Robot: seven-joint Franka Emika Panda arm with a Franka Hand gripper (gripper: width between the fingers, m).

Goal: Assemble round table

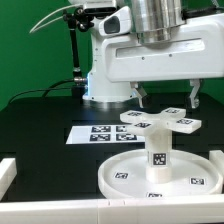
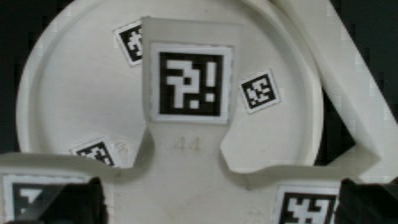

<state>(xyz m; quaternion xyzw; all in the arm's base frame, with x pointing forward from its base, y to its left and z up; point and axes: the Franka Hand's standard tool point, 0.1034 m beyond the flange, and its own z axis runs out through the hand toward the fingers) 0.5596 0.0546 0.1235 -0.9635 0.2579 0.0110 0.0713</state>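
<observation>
The large round disc point(image 1: 125, 178) lies flat on the black table at the front. The short thick leg point(image 1: 157, 148) stands upright on its middle, with a tag on its side. The cross-shaped foot piece point(image 1: 160, 121) sits on top of the leg. My gripper point(image 1: 167, 100) hangs just above the foot piece, open and empty, one finger to each side. In the wrist view the disc point(image 2: 80, 90) fills the picture, the leg point(image 2: 191, 85) is hidden, and the foot piece point(image 2: 187, 185) lies across the near edge. My fingers do not show clearly there.
The marker board point(image 1: 100, 133) lies on the table behind the disc, toward the exterior view's left. White border rails run along the front point(image 1: 60, 212), the left point(image 1: 8, 170) and the right point(image 1: 215, 160). The arm's base point(image 1: 105, 85) stands at the back.
</observation>
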